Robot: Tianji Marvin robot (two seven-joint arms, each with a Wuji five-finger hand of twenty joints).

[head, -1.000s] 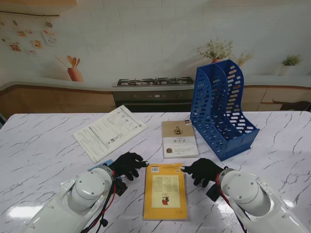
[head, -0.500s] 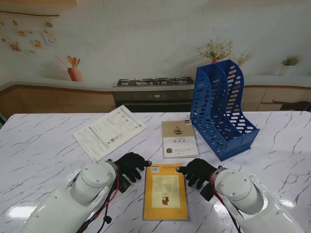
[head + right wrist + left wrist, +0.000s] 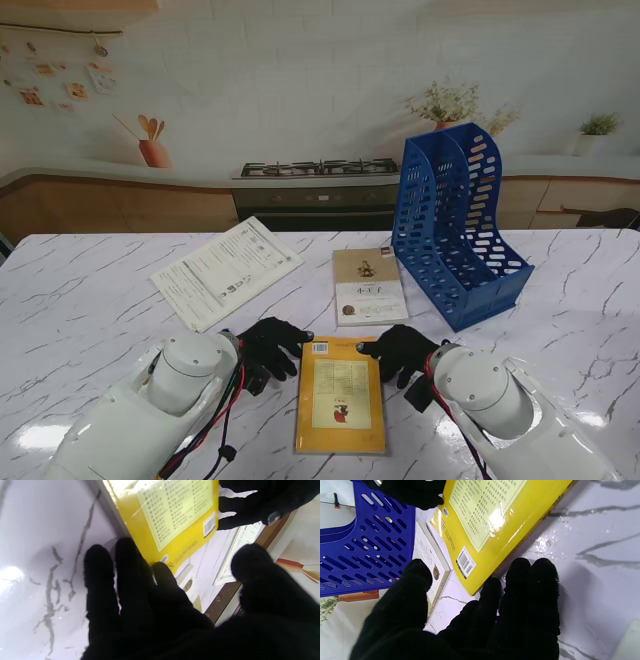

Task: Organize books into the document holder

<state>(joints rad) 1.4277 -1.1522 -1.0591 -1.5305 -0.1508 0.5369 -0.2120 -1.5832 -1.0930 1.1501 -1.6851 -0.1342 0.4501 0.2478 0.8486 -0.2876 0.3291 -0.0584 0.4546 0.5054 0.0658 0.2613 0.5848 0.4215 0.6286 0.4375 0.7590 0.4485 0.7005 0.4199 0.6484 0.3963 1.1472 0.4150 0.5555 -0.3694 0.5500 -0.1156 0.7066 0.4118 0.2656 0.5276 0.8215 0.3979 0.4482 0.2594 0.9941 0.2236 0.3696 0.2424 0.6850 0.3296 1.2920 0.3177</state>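
Fingers [image 3: 517, 580] of left hand [image 3: 268, 345] and right hand [image 3: 398, 352] spread, holding nothing, flanking far corners of yellow book [image 3: 340, 395] flat between them. Glossy cover, likely slippery, stiff; pinch long edges. Blue holder [image 3: 455, 225] beyond right fingertips.

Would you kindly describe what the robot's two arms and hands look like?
Both arms have smooth, glossy white rounded shells with a domed joint near the wrist. The left arm carries loose red and black cables along its inner side; the right arm shows a red cable too. The left hand and right hand are five-fingered, covered in black knit gloves.
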